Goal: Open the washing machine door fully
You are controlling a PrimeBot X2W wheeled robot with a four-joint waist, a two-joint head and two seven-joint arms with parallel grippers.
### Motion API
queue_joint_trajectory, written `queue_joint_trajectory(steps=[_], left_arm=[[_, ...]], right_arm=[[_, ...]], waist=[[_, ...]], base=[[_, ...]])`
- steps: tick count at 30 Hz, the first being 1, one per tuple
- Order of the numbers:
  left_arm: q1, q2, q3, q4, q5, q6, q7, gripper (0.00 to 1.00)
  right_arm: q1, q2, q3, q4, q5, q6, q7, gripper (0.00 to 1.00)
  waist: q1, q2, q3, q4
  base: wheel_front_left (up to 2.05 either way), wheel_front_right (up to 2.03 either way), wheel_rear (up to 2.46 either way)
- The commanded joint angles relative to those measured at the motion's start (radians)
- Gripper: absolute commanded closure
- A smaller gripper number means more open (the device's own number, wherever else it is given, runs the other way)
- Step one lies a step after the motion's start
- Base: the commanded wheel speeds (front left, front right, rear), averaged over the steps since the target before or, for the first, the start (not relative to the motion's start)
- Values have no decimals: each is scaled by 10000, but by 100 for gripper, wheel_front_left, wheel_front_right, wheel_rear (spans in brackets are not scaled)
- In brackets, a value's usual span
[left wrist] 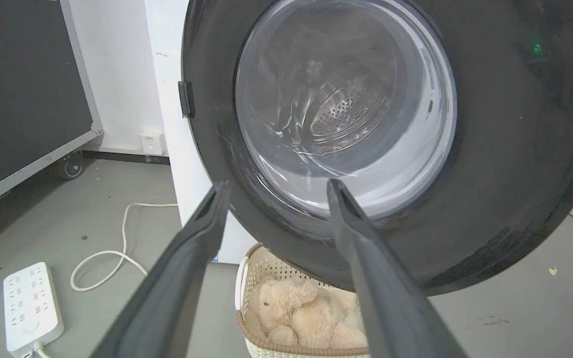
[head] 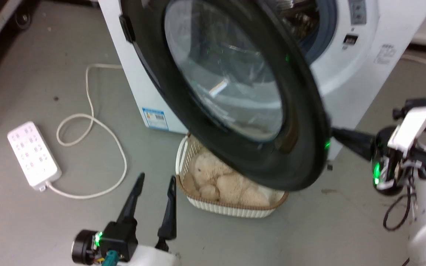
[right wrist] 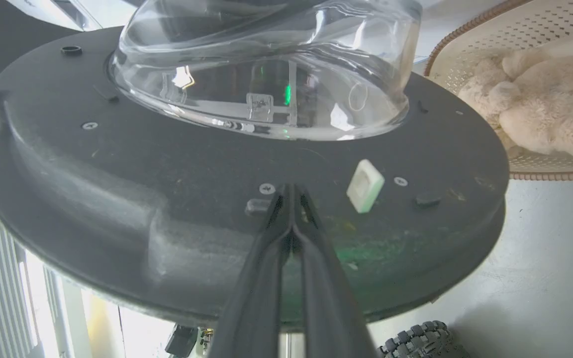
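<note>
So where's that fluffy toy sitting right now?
In the head view the fluffy toy lies low at centre, inside the cream basket, just under the lower edge of the open washing machine door and right of the left hand.

Your washing machine door (head: 231,85) stands swung out from the washing machine (head: 350,70). Its left edge stays close against the white front and its right edge is well out from it. You see a large round glossy black ring around a clear glass bowl (right wrist: 266,74), which bulges from the matte black back. That back carries screws and a small pale block (right wrist: 364,185). Past the door's upper right edge, the steel drum (head: 298,14) and grey gasket (head: 325,29) lie exposed. A small blue sticker (head: 155,119) sits low on the white panel, left of the door's lower rim.
</note>
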Motion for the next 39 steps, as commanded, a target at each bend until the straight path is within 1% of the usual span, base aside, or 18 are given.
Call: queue_joint_trajectory(steps=[1, 3, 6, 9, 12, 13, 16, 18, 20, 21, 23, 25, 26, 29, 32, 34, 36, 39], left_arm=[[207, 11, 6, 78, -38, -87, -55, 0], [351, 23, 36, 187, -53, -172, -55, 0], [510, 41, 107, 341, -89, -271, -55, 0], [611, 40, 165, 459, -136, -337, -55, 0], [646, 37, 224, 536, -184, -366, -55, 0], [633, 33, 281, 562, -253, -361, -55, 0], [624, 29, 297, 562, -311, -353, -55, 0], [630, 26, 323, 542, -370, -341, -55, 0], [633, 24, 371, 537, -419, -328, -55, 0], [630, 23, 400, 532, -443, -326, -55, 0], [628, 22, 453, 514, -487, -340, -55, 0], [640, 21, 529, 508, -518, -345, -55, 0], [640, 21, 656, 494, -545, -368, -55, 0], [608, 25, 784, 480, -552, -412, -55, 0], [578, 25, 893, 463, -548, -439, -55, 0], [582, 24, 957, 459, -546, -447, -55, 0], [622, 23, 992, 438, -539, -442, -55, 0], [745, 21, 968, 442, -531, -437, -55, 0]], right_arm=[[363, 61, 153, -238, 203, 10, 152, 100], [758, 72, 717, -392, 902, 10, 247, 100], [1333, 75, 1938, -668, 2012, 10, -90, 100], [1951, 77, 3312, -1096, 3040, 10, -685, 100], [2506, 78, 4608, -1595, 3826, 10, -1355, 100], [2918, 78, 5643, -2022, 4305, 10, -2003, 100], [3191, 78, 6248, -2297, 4453, 10, -2522, 100], [3301, 78, 6344, -2362, 4335, 10, -2962, 100], [3362, 70, 6304, -2493, 3955, 10, -3428, 24], [3405, 25, 6244, -2587, 3743, 10, -3668, 0], [3502, -147, 6052, -2910, 3243, 10, -4281, 0], [3626, -371, 5777, -3424, 2588, 10, -5208, 0], [3873, -1120, 5769, -4605, 777, 10, -7070, 0], [4286, -2141, 6111, -5565, -1548, 10, -9239, 0], [4809, -2877, 6106, -5888, -3864, 10, -11187, 0], [5226, -2932, 5671, -5941, -5184, 10, -12149, 0], [5707, -2812, 5325, -6140, -6375, 10, -12757, 0], [6576, -2122, 4663, -6510, -7492, 10, -13157, 0]], waist=[[3, -1, -343, -11], [3, -1, -495, 6], [3, -1, -658, 29], [3, -1, -777, 69], [3, -1, -829, 126], [3, -1, -841, 173], [3, -1, -868, 194], [3, -1, -914, 173], [3, -1, -980, 118], [3, -1, -1023, 80], [3, -1, -1101, -13], [3, -1, -1197, -137], [3, -1, -1301, -335], [3, -1, -1382, -536], [3, -1, -1456, -708], [3, -1, -1501, -809], [3, -1, -1520, -897], [3, -1, -1544, -1010]], base=[[0, 0, 0], [0, 0, 0], [0, 0, 0], [0, 0, 0], [0, 0, 0], [0, 0, 0], [0, 0, 0], [0, 0, 0], [0, 0, 0], [0, 0, 0], [0, 0, 0], [0, 0, 0], [0, 0, 0], [0, 0, 0], [0, 0, 0], [0, 0, 0], [0, 0, 0], [0, 0, 0]])
